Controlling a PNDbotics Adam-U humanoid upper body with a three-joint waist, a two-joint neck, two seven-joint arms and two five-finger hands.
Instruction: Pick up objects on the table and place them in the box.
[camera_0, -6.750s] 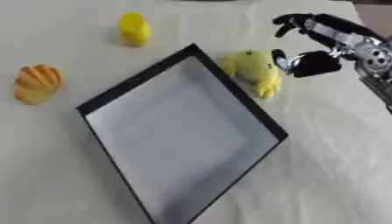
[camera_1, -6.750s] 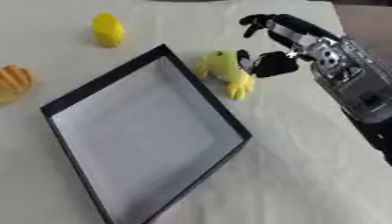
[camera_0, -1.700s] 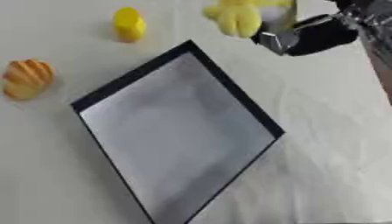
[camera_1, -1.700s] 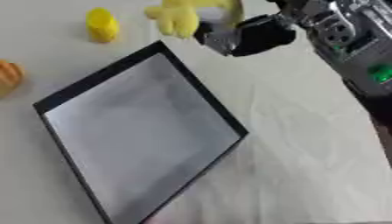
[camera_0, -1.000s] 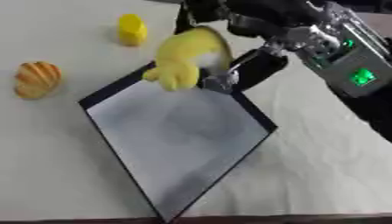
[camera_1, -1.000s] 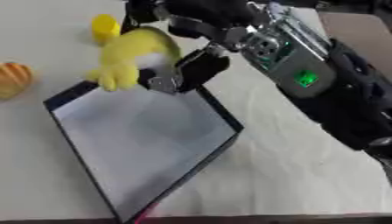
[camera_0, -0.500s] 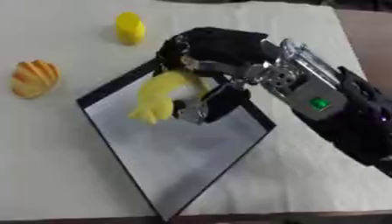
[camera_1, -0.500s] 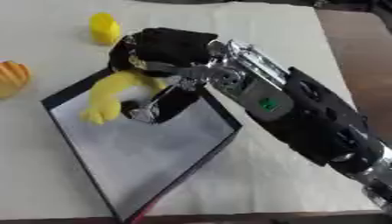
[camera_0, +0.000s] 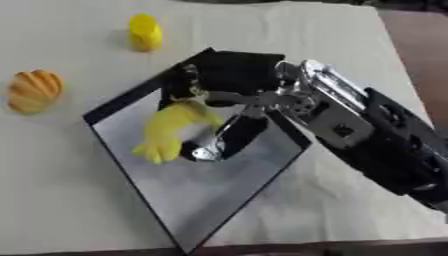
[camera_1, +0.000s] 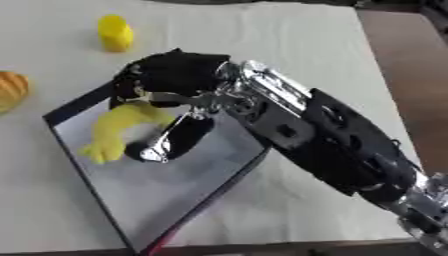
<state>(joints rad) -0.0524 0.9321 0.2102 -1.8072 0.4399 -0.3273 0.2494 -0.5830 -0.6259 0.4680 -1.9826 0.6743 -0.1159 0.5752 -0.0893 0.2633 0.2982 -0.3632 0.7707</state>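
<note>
A: What could go wrong here?

B: The yellow toy (camera_0: 175, 131) hangs over the box (camera_0: 229, 200), near its left wall. Let go at a tilt, it could catch the rim and tumble onto the bench (camera_0: 52, 165).

A: And the robot hand (camera_0: 229, 80)?

B: The right one's fingers curl round the toy's top, grasping it. The left isn't visible.
</note>
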